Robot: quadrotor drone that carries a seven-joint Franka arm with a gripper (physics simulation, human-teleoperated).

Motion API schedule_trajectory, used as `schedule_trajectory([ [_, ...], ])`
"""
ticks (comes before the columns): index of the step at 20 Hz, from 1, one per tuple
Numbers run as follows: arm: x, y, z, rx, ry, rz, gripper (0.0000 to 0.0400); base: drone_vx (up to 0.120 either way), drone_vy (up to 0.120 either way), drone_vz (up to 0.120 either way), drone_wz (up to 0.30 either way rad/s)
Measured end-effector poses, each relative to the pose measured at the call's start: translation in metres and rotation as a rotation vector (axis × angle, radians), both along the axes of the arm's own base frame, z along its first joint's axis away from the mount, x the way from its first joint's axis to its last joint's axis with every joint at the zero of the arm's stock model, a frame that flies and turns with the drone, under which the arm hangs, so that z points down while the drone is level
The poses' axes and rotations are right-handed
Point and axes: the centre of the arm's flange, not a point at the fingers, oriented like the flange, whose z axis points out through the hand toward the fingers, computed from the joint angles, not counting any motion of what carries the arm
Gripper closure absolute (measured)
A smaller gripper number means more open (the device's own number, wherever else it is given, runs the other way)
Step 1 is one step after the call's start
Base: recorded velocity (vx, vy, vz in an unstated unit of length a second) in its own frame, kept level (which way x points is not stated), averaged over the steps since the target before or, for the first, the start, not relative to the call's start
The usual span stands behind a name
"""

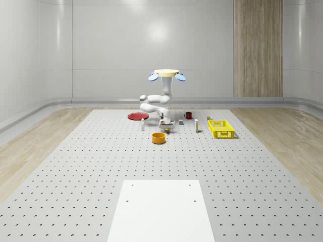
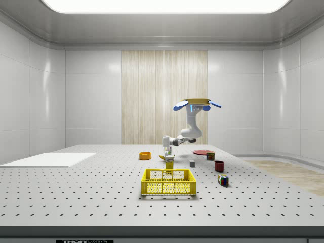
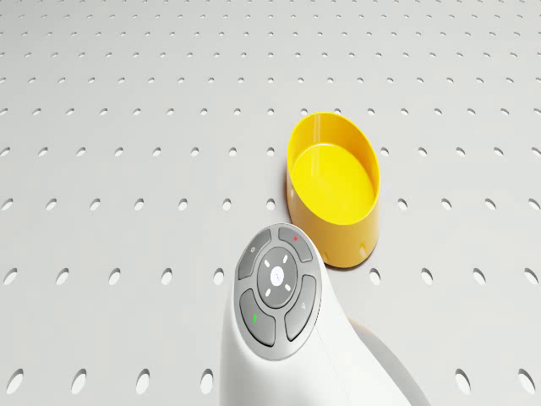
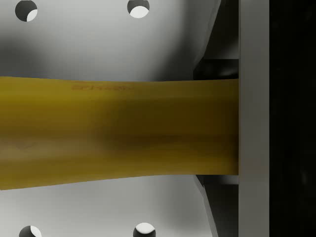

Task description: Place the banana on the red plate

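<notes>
White-walled room, perforated grey table (image 1: 75, 166), drone (image 1: 166, 74) hovering above; claw (image 1: 165, 124) low, gripping banana (image 4: 113, 131), red plate (image 1: 137, 116) apart

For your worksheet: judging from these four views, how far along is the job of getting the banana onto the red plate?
Done: the drone hovers above the table with its arm reaching down to the banana, beside the yellow bowl.
In hand: the grasp, as the banana lies right at a finger in the wrist view; whether it is gripped cannot be told.
Left: lifting it, carrying it to the red plate, which holds nothing, and releasing it.
</notes>
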Motion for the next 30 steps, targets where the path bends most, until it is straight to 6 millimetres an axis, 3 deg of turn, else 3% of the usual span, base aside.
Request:
schedule_trajectory([
  [9, 0.000, 0.001, -0.022, -0.009, 0.002, -0.015, 0.0211, 0.000, 0.000, 0.000, 0.000],
  [17, 0.000, 0.001, -0.043, -0.011, 0.003, -0.007, 0.0207, 0.000, 0.000, 0.120, 0.000],
  [30, 0.000, 0.001, -0.048, -0.011, 0.003, -0.002, 0.0207, 0.000, 0.000, 0.120, 0.000],
])
